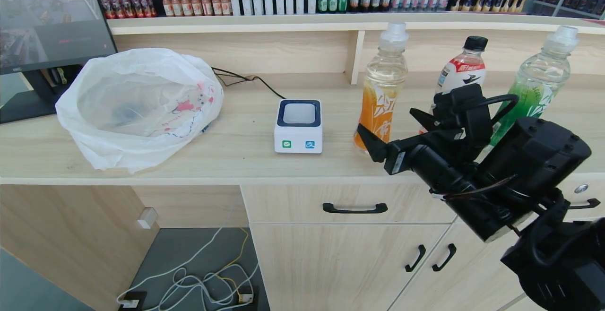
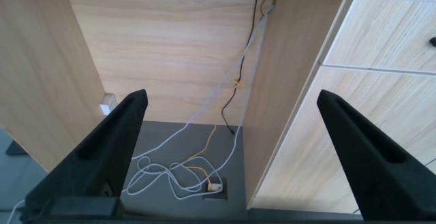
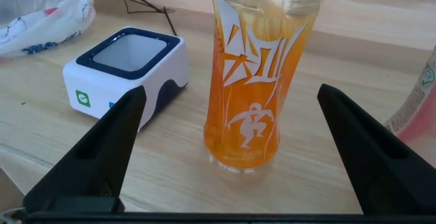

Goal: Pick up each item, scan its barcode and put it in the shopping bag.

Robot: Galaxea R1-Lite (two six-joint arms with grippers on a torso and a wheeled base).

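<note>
We are judging the task as barely begun. The orange bottle [image 1: 382, 91] is standing upright on the counter [image 1: 236, 159], just right of the scanner [image 1: 298, 126]. The red-label bottle [image 1: 461, 72] and the green bottle [image 1: 543, 79] are standing beyond it. All three are outside the shopping bag [image 1: 137, 107], whose contents we cannot make out. We are holding the right gripper [image 1: 385, 121] released, its fingers spread before the orange bottle and not touching it. The left gripper [image 2: 231, 149] is hanging unclenched below the counter, facing the cables [image 2: 197, 169].
</note>
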